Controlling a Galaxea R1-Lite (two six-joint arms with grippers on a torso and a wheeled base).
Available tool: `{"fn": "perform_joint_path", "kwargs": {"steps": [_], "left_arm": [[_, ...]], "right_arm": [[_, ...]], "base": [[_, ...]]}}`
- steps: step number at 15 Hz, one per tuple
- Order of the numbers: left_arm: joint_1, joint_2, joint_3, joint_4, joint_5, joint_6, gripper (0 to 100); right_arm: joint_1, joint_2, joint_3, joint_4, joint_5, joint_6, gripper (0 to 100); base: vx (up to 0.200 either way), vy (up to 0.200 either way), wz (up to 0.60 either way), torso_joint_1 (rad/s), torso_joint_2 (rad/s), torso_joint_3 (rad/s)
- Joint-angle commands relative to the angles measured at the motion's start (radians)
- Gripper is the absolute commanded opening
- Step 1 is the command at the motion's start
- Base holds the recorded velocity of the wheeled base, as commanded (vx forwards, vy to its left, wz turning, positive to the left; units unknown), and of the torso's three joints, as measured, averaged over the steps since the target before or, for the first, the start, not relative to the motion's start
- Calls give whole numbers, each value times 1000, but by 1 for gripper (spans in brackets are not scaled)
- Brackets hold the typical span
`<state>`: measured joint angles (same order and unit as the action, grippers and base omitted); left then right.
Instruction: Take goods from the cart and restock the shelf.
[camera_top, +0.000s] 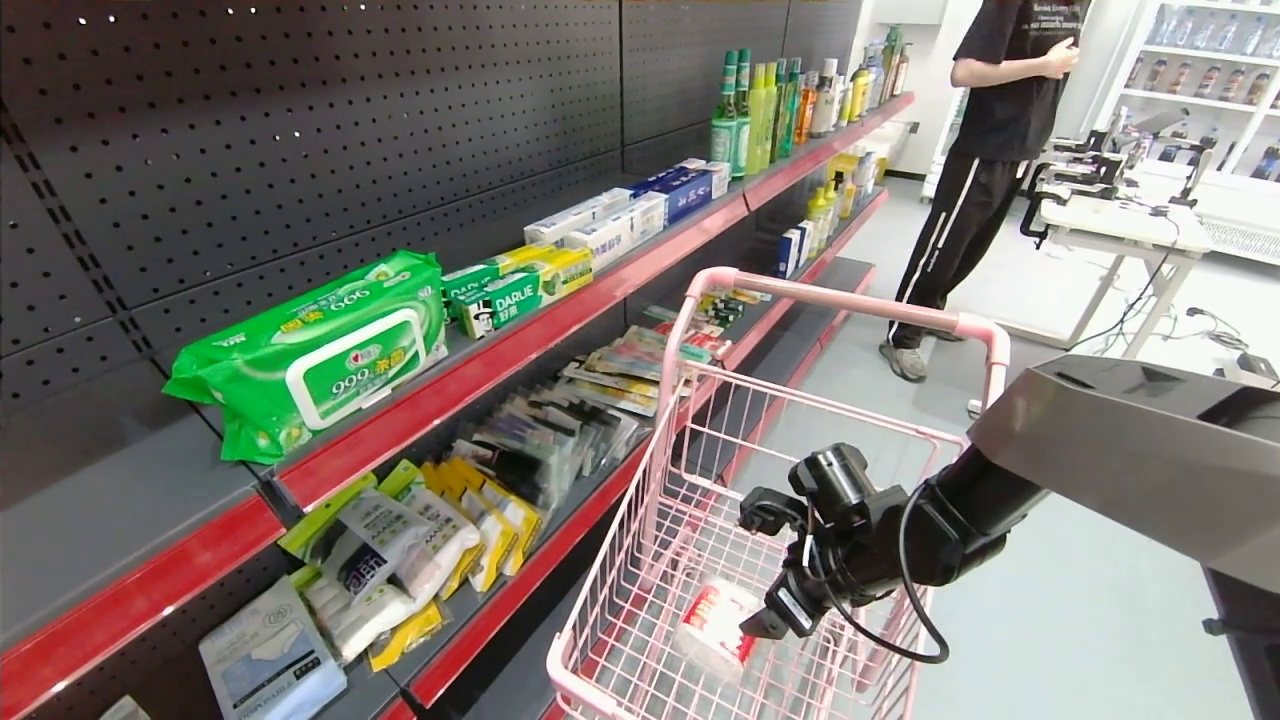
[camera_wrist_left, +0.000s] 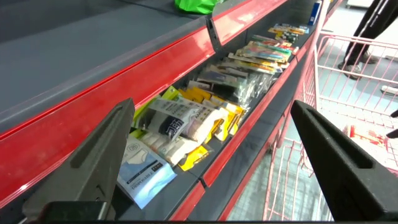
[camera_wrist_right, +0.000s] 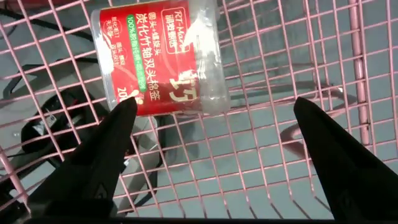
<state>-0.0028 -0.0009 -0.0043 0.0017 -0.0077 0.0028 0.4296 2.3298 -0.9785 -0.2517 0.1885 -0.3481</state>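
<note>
**Right claw over the tub in the cart**

My right claw (camera_top: 775, 615) is down inside the pink wire shopping cart (camera_top: 700, 450), fingers spread wide with nothing between them. The clear plastic tub with the red label (camera_wrist_right: 158, 59) lies on its side on the cart's mesh floor, just beyond my fingertips. It sits off-centre, closer to one finger and a touch to the shelf side of me. From above it looks about as broad as long, so I can't call its long axis. My guess is I need a small shift over it before I drop and close.

My left claw (camera_wrist_left: 212, 104) is also spread and empty, up by the lower tier of the red-edged shelf (camera_top: 480, 370) and well apart from the tub, so this pick belongs to the right. That lower tier holds white and yellow packets (camera_wrist_left: 180, 124). On the tier above lies a green soft pack of wipes (camera_top: 320, 350).
</note>
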Motion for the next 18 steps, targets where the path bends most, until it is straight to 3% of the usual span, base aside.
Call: {"fn": "perform_joint_path", "kwargs": {"steps": [1,18], "left_arm": [[0,1,0,0,0,0,100],[0,1,0,0,0,16,100]], "right_arm": [[5,-4,9,0,-1,0,100],[74,40,58,-44,-29,1,100]], "base": [[0,0,0,0,0,0],[0,0,0,0,0,0]]}}
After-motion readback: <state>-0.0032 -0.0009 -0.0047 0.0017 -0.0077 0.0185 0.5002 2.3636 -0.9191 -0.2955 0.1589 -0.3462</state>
